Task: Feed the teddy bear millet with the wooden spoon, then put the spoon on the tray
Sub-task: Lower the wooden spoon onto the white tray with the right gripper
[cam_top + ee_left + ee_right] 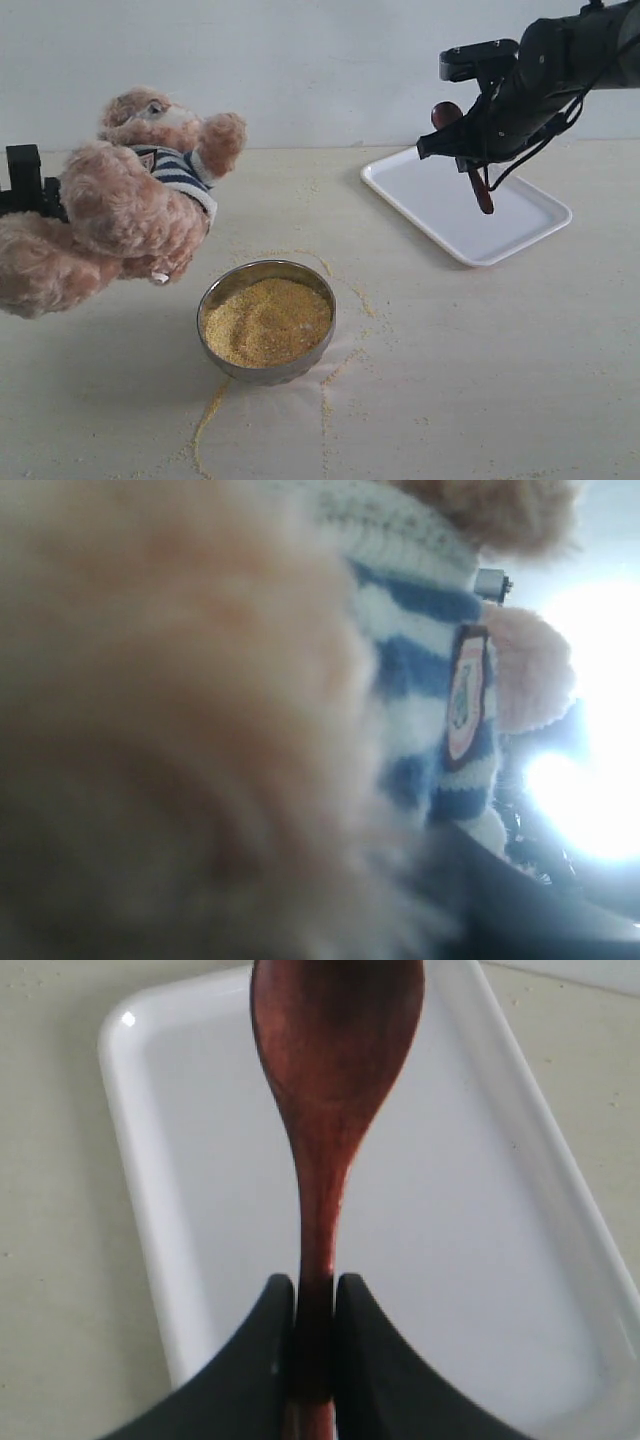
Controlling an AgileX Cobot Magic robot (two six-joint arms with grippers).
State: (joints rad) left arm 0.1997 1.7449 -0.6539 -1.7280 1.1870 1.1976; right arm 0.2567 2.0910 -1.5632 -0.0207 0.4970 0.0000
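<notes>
At upper right, our right claw [470, 163] pinches the spoon [483, 195] above the tray [525, 232]; at left, our left claw [30, 185] grips the lifted bear [130, 210].

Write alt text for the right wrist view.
Black fingers pinch the thin handle of a dark reddish wooden spoon, its oval bowl pointing away from the camera. Under the spoon lies a white tray with rounded corners on a pale tabletop.
</notes>
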